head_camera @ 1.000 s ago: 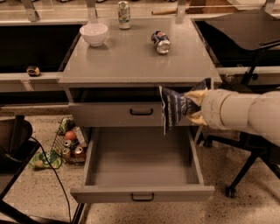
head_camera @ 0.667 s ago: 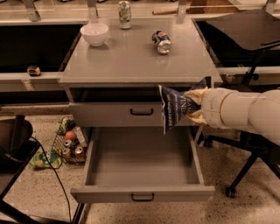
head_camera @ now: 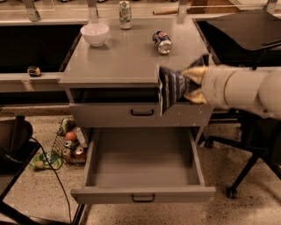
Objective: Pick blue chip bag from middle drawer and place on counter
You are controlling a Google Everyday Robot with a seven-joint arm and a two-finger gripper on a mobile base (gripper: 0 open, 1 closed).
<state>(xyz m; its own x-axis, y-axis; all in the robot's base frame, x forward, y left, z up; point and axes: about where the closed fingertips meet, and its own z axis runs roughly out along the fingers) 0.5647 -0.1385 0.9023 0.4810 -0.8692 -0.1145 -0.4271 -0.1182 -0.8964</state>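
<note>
My gripper (head_camera: 193,86) reaches in from the right and is shut on the blue chip bag (head_camera: 171,88), a dark-blue striped foil bag. The bag hangs in the air in front of the cabinet, level with the front right edge of the counter (head_camera: 127,57) and over the scuffed upper drawer (head_camera: 140,113). The middle drawer (head_camera: 142,167) is pulled fully open below and its inside is bare. The white arm (head_camera: 241,88) stretches to the right edge of the view.
On the counter stand a white bowl (head_camera: 95,34), an upright can (head_camera: 125,9) and a blue soda can on its side (head_camera: 162,41). A wire basket of cans and rubbish (head_camera: 70,143) sits on the floor left of the cabinet. An office chair base (head_camera: 246,171) stands at right.
The gripper has risen with the bag, from in front of the upper drawer to level with the counter's front edge. The drawer has not moved.
</note>
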